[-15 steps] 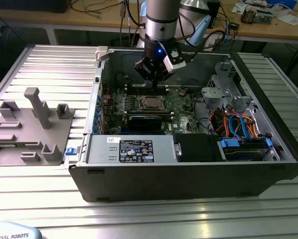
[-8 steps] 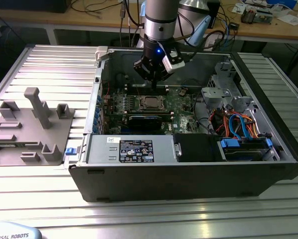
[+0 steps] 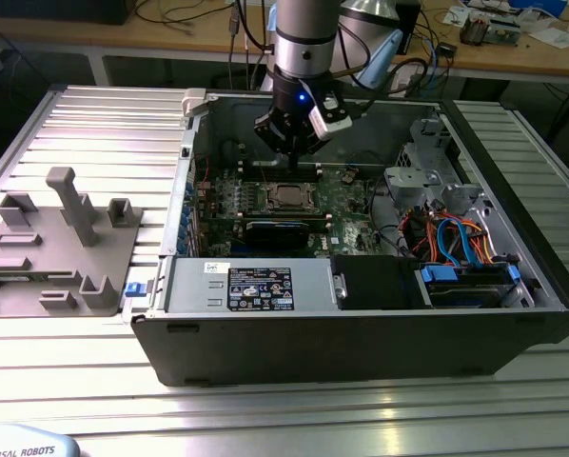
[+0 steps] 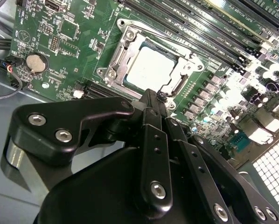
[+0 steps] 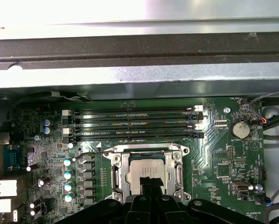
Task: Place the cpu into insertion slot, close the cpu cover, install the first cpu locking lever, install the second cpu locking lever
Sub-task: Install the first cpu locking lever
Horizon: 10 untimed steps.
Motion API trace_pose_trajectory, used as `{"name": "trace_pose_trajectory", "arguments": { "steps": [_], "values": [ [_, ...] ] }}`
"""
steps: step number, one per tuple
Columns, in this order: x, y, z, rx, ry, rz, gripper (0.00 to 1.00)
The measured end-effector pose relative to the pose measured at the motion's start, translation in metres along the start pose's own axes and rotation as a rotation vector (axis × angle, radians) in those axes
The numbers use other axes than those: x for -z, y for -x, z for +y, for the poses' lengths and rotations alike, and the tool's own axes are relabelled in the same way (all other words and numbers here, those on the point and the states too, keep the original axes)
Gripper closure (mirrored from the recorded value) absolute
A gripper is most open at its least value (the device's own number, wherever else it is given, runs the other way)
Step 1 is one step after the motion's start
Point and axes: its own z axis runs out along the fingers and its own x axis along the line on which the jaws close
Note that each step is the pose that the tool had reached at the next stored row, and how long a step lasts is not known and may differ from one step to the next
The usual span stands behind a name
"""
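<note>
- The cpu (image 5: 144, 171), silver-grey and square, is lying flat in the insertion slot (image 5: 146, 154), lower centre of the first wrist view.
- The cpu cover (image 5: 178, 173) is framing it.

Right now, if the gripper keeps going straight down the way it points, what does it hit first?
Probably the cpu seated in the insertion slot: the gripper points at its near edge, though depth is unclear.

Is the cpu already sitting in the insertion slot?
Yes, in the first wrist view the silver-grey cpu lies flat inside the insertion slot, framed by its metal rim.
</note>
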Motion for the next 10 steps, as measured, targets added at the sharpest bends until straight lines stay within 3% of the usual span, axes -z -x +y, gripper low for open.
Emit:
{"name": "trace_pose_trajectory", "arguments": {
  "steps": [10],
  "values": [
    [0.0000, -0.0016, -0.0001, 0.000, 0.0000, 0.0000, 0.89]
  ]
}}
